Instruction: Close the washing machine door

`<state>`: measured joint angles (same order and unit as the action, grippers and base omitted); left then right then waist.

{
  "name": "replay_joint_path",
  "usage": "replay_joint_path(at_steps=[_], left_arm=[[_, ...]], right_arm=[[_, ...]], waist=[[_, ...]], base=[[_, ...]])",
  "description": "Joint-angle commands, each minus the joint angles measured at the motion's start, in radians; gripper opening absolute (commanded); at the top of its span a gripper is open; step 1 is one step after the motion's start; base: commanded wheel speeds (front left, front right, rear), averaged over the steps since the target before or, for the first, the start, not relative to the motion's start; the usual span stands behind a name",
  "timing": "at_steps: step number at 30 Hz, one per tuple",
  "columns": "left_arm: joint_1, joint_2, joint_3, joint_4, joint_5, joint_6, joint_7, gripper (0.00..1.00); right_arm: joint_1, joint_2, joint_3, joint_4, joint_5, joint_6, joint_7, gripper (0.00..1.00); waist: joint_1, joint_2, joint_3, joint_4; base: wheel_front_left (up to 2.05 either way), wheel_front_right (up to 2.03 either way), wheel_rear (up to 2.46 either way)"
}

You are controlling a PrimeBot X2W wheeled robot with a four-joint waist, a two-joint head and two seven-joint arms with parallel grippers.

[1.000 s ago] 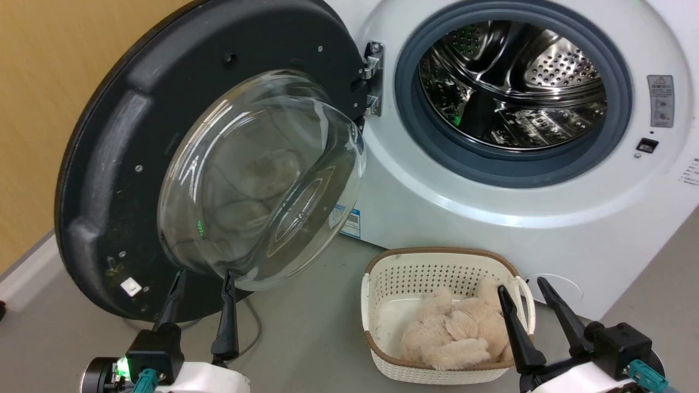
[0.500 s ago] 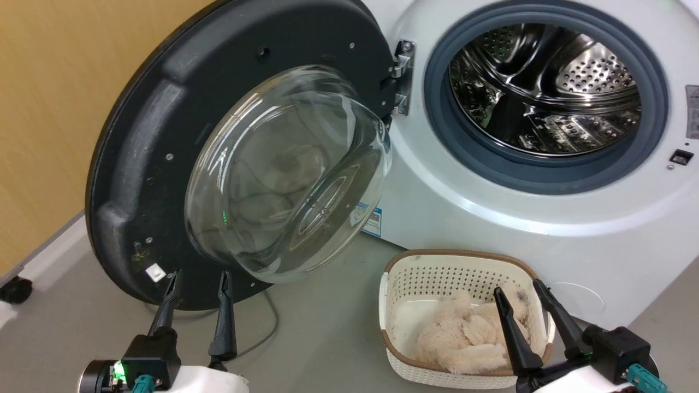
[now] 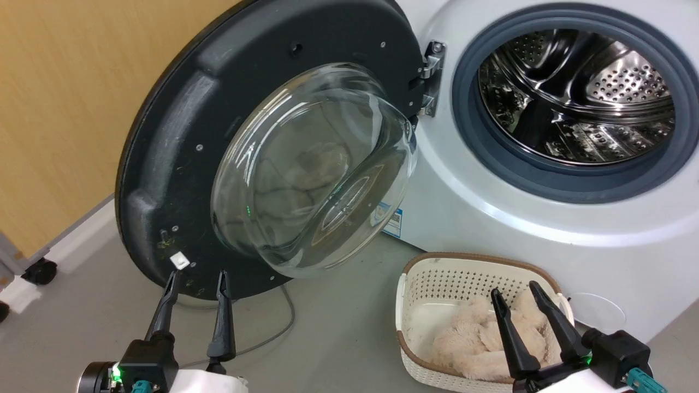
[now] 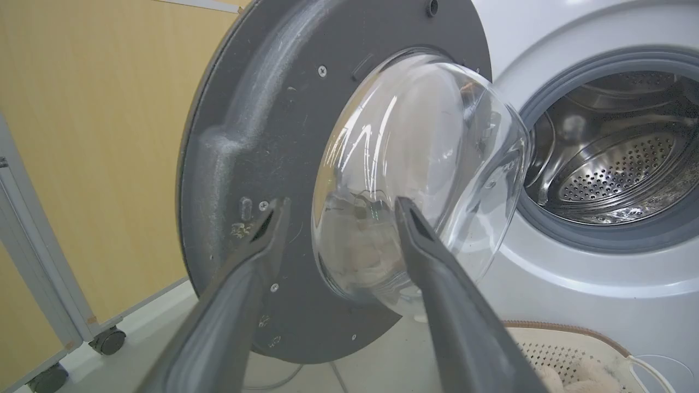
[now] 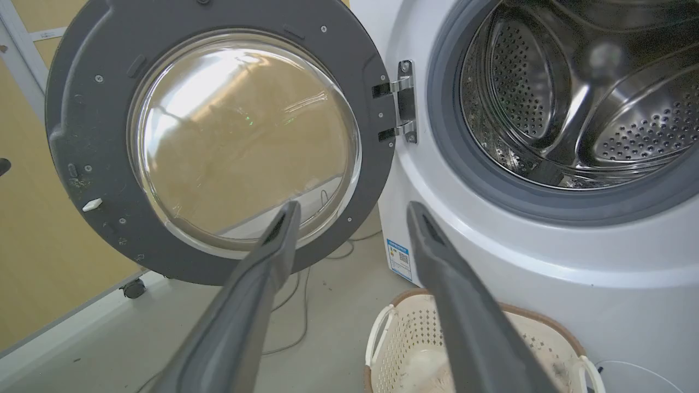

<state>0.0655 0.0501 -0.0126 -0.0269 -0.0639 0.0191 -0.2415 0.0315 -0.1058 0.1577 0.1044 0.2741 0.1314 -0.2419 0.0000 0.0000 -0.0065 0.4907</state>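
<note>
Black-rimmed and swung fully open, the washing machine door (image 3: 180, 136) stands at the left of the washing machine (image 3: 491, 218), attached by the metal hinge (image 3: 431, 76) on its right edge, with its inner face and bulging glass bowl (image 3: 311, 169) turned toward the robot. The steel drum (image 3: 579, 98) and grey gasket (image 3: 469, 136) are exposed at the far right. The left gripper (image 3: 197, 275) is near the door's lower rim, fingers spread apart and holding nothing. In the left wrist view one finger lies across the black rim and the other across the glass bowl, both pointing at the inner face. Whether the fingertips touch the door cannot be told. The right gripper (image 3: 514, 288) is well to the right of the door, fingers likewise parted and empty, positioned above the cream basket (image 3: 420, 273), which holds a beige plush item (image 3: 475, 333) and sits on the floor just in front of the machine. A grey cable (image 3: 273, 338) runs along the floor below the door.
</note>
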Motion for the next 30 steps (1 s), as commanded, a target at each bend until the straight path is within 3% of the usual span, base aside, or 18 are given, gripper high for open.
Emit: replay_joint_path(at_steps=[1,16,17,18,25,30], left_arm=[[0.014,0.0,0.002,-0.006,-0.004,0.006,-0.012,1.0],[0.014,0.0,0.005,-0.012,-0.006,0.007,-0.02,1.0],[0.013,0.0,0.007,-0.016,-0.006,0.006,-0.02,0.47],[0.01,0.0,0.012,-0.023,-0.008,0.007,-0.02,0.0],[-0.029,0.02,0.086,-0.117,-0.03,-0.001,-0.02,0.0],[-0.127,0.093,0.207,-0.143,-0.081,-0.058,-0.02,0.0]], right_arm=[[0.0,-0.006,0.004,0.005,0.01,-0.001,-0.011,1.0],[0.004,-0.005,0.006,0.005,0.02,-0.001,-0.02,1.0],[0.004,-0.005,0.006,0.005,0.02,-0.001,-0.02,1.0],[0.004,-0.005,0.006,0.004,0.02,-0.001,-0.02,1.0],[0.007,-0.01,0.0,-0.004,0.016,-0.001,-0.02,1.0],[-0.001,-0.027,0.004,-0.013,0.01,-0.001,-0.02,1.0]], waist=[[0.0,0.0,-0.001,0.009],[0.0,0.0,0.003,0.027],[0.0,0.0,0.003,0.027],[0.0,0.0,0.004,0.027],[0.0,0.0,0.014,0.027],[0.0,0.0,0.048,0.006]], base=[[0.0,0.0,0.0],[0.0,0.0,0.0],[0.0,0.0,0.0],[0.0,0.0,0.0],[0.0,0.0,0.0],[0.0,0.0,0.0]])
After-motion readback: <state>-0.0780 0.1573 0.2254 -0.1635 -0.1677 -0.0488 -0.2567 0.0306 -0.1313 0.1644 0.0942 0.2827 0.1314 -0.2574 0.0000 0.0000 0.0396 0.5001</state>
